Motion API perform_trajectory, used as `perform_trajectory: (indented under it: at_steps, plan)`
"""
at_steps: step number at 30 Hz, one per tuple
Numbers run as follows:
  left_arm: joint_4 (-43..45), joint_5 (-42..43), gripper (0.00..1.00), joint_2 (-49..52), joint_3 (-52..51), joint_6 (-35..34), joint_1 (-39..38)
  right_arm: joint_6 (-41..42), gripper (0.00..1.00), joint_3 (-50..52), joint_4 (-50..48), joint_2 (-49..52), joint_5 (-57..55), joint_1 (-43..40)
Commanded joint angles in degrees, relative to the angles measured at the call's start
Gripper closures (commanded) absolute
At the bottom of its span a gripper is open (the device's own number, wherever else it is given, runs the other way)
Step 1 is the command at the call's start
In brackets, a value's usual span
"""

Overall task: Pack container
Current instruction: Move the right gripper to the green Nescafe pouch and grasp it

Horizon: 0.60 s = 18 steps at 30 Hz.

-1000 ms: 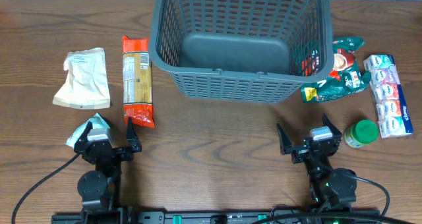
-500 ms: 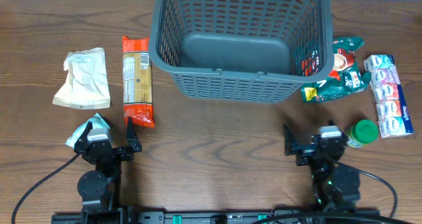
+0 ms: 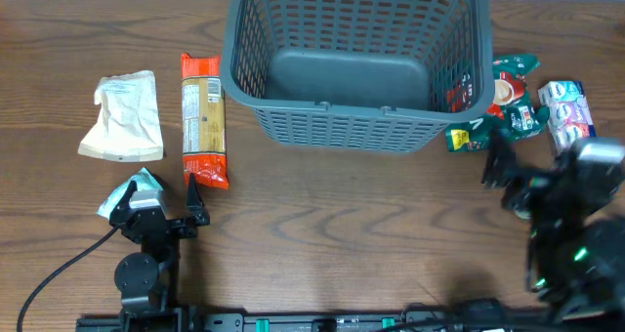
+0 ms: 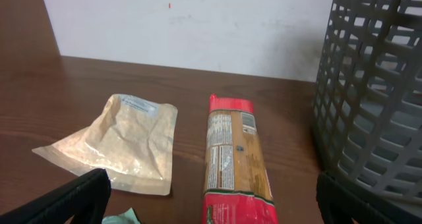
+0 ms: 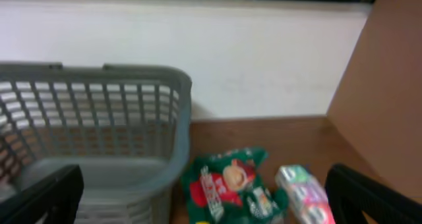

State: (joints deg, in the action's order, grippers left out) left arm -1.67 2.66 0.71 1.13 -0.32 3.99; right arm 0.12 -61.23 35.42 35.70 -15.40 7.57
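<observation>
- As seen from overhead, found the container, a dark grey lattice-walled basket, standing upright at the far middle of the wooden worktop, with only its solid bottom showing inside.
- Found the left end effector low at the near left edge, fingers spread wide, gripping nothing.
- Saw a small pale green packet lying partly under that end effector's left finger.
- Beyond it, noted a long orange-red snack packet lying lengthwise just left of the basket, and a crumpled beige pouch further left, apart from the packet.
- Found the right end effector blurred and held above the worktop at the right, near the basket's near right corner, fingers set wide apart, holding nothing.
- Ahead of it, noted a green snack bag just beside the basket's right wall, and a multi-pack of small white packets just right of the bag, partly hidden by the arm.
</observation>
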Motion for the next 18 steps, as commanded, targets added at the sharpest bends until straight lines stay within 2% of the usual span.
perform_trajectory:
  at_steps: [1,7,12,15,18]
  plan:
    - [-2.2,-0.5,0.01,-0.1,-0.9,-0.9,0.2,-3.7,0.01,-16.0,6.6,11.0,-1.2,-0.9]
    - [-2.2,-0.5,0.01,-0.1,-0.9,-0.9,0.2,-4.9,0.01,-52.1,28.6,35.2,-0.6,-7.0]
    - [-2.2,-0.5,0.01,-0.1,-0.9,-0.9,0.2,-4.7,0.01,-75.6,44.5,51.6,5.3,-15.1]
    - [-2.2,-0.5,0.01,-0.1,-0.9,-0.9,0.2,-1.1,0.01,-81.5,49.0,58.1,9.8,-20.6]
    - [-2.2,-0.5,0.01,-0.1,-0.9,-0.9,0.2,-0.8,0.01,-82.0,50.2,63.2,18.0,-26.0]
